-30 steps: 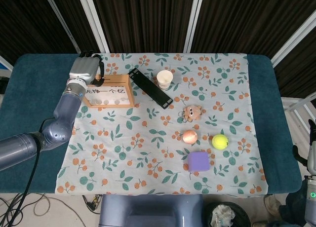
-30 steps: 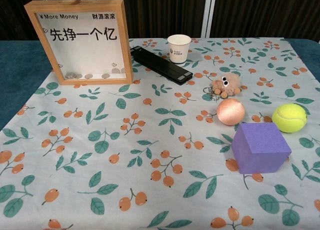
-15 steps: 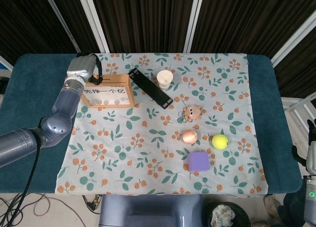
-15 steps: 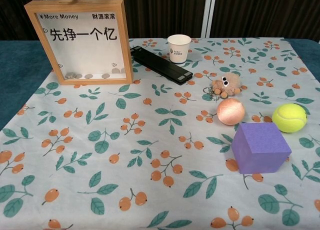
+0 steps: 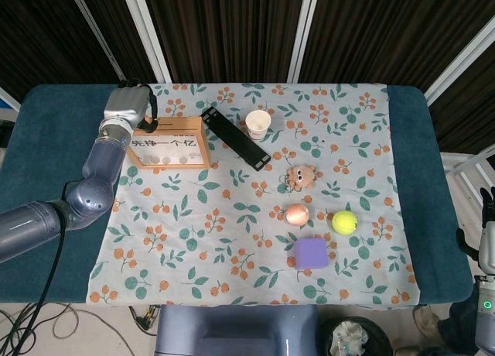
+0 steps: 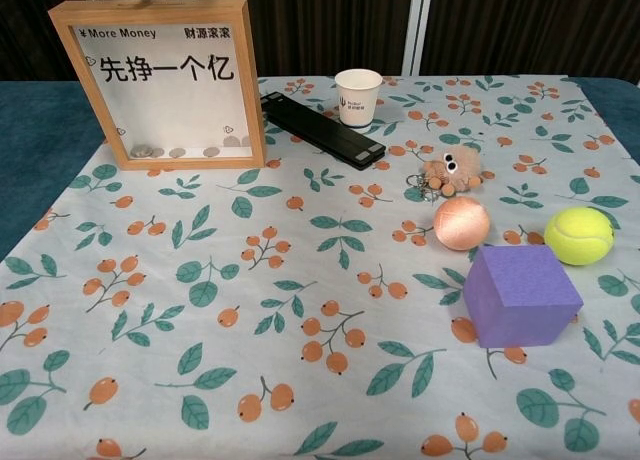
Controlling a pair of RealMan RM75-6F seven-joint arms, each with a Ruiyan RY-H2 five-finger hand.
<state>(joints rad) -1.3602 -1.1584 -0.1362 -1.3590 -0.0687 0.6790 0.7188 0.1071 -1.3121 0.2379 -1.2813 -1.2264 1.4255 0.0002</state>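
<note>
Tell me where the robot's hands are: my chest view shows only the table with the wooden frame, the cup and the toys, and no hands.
Observer: In the head view, the left hand is at the far top left corner of the wooden frame.
Operator: Is it holding the frame?
Observer: The hand's grey back faces the camera and its black fingers show at the frame's top edge, but I cannot tell whether they grip it.
Operator: And the other hand?
Observer: The right hand shows only in part at the picture's right edge, beyond the table and apart from everything on it.
</note>
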